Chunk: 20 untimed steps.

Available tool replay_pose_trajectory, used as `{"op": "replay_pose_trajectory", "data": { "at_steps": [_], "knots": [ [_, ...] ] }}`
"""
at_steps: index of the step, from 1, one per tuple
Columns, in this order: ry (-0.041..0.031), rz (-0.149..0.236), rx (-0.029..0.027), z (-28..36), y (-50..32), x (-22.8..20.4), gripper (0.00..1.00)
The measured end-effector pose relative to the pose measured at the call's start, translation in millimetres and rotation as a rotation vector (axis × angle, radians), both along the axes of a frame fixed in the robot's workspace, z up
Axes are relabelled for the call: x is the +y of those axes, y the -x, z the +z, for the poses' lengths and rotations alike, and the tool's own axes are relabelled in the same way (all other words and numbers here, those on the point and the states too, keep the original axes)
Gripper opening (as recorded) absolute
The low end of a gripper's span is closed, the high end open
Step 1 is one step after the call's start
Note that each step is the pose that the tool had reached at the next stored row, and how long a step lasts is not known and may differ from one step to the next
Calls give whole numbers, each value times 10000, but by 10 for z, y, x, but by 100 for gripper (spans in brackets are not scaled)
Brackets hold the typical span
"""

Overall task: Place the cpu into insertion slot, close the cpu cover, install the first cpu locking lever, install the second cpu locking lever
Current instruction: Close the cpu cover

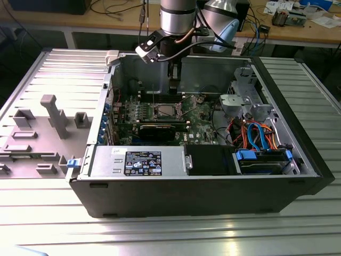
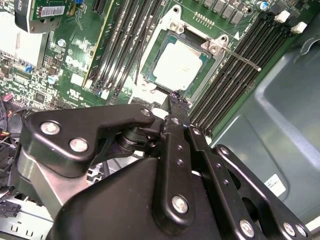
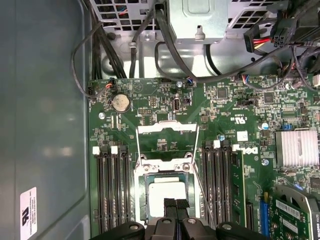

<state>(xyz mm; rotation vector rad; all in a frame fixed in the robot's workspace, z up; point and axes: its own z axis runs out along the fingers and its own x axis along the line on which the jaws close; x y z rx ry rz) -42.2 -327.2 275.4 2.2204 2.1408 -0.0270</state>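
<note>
The cpu [image 3: 166, 192] shows its silver-grey top and lies inside the insertion slot [image 3: 141, 200] on the green motherboard; the second wrist view shows the cpu [image 2: 179, 65] seated there too. The cpu cover [image 3: 167, 129], a thin silver frame, is swung open past the slot's hinge side. A thin locking lever [image 3: 202, 192] stands free beside the slot, seen as a lever rod [image 2: 240, 56] in the second wrist view. My gripper [image 3: 175, 203] hovers just above the slot's near edge, shut, with nothing between its fingers [image 2: 176, 100]. In the exterior view my gripper [image 1: 174, 85] hangs over the slot [image 1: 164, 110].
Long black memory slots [image 3: 112, 190] flank the socket on both sides. The computer case wall [image 3: 45, 125] stands close on one side. Cables [image 3: 150, 35] and a metal drive cage [image 1: 242, 93] crowd the case. A finned heatsink [image 3: 297, 147] and a long black card [image 1: 160, 129] sit nearby.
</note>
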Motion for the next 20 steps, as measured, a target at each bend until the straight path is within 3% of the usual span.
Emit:
{"op": "replay_pose_trajectory", "data": {
  "at_steps": [20],
  "knots": [
    [0, 0, 1, 0, -128, 0, 11]
  ]
}}
